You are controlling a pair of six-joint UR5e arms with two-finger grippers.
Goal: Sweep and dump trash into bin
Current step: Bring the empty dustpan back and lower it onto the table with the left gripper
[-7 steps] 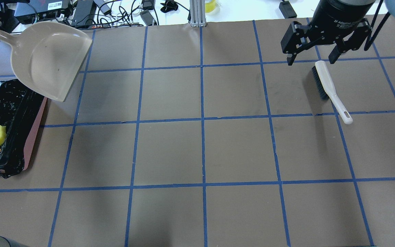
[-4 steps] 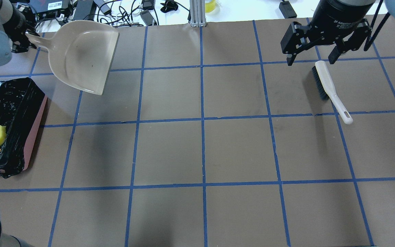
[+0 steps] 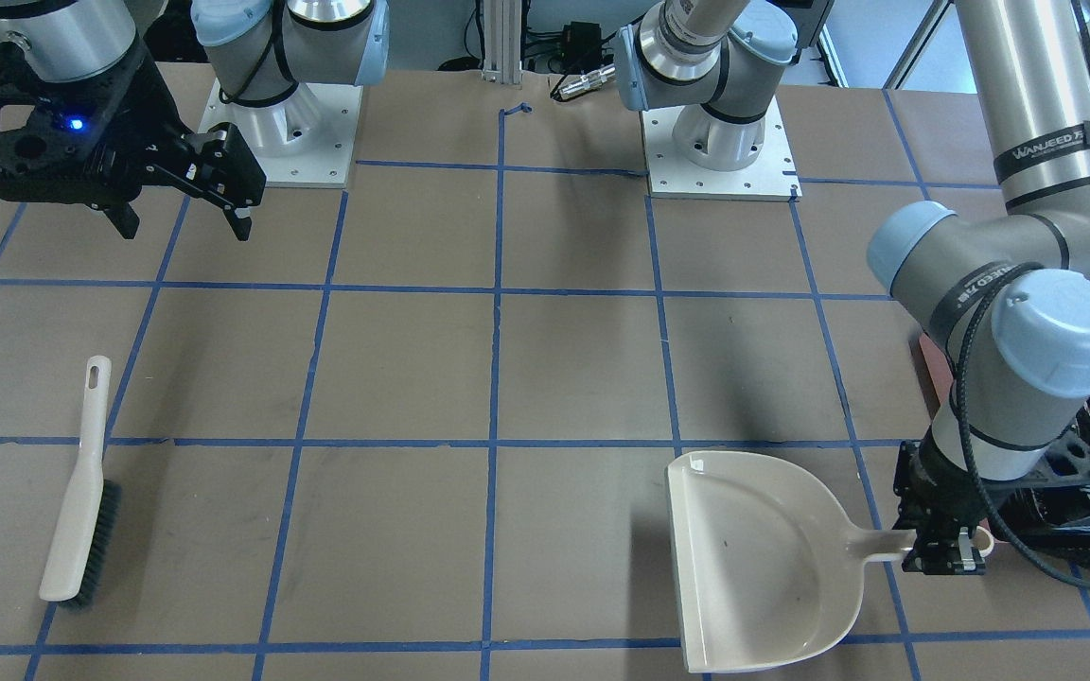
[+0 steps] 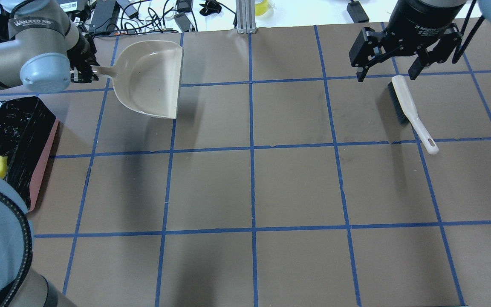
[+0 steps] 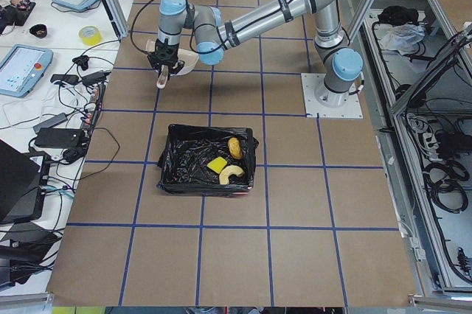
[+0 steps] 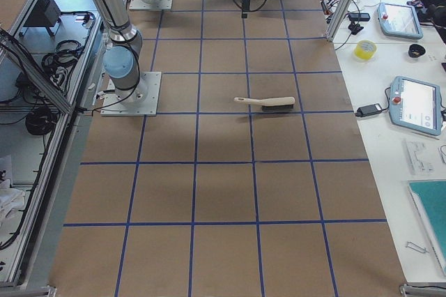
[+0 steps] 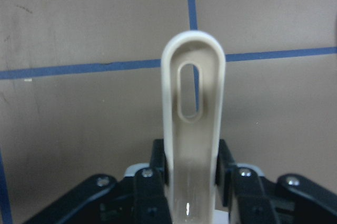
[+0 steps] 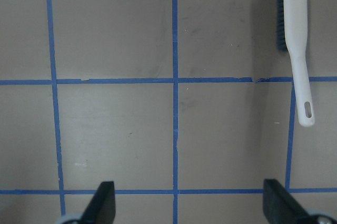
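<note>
Left gripper [image 3: 944, 558] clamped on the dustpan [image 4: 151, 79] handle, pan empty, level; trash [image 5: 217, 164] sits in the bin [image 4: 46, 153] robot-side of it, dump looks done; right gripper [image 4: 386, 74] spread wide beside the brush [image 4: 406, 102].

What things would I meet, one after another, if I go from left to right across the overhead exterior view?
bin → left hand → dustpan → brush. The right hand hangs over the bristle end of the brush and overlaps it, so I leave it out of the order.
</note>
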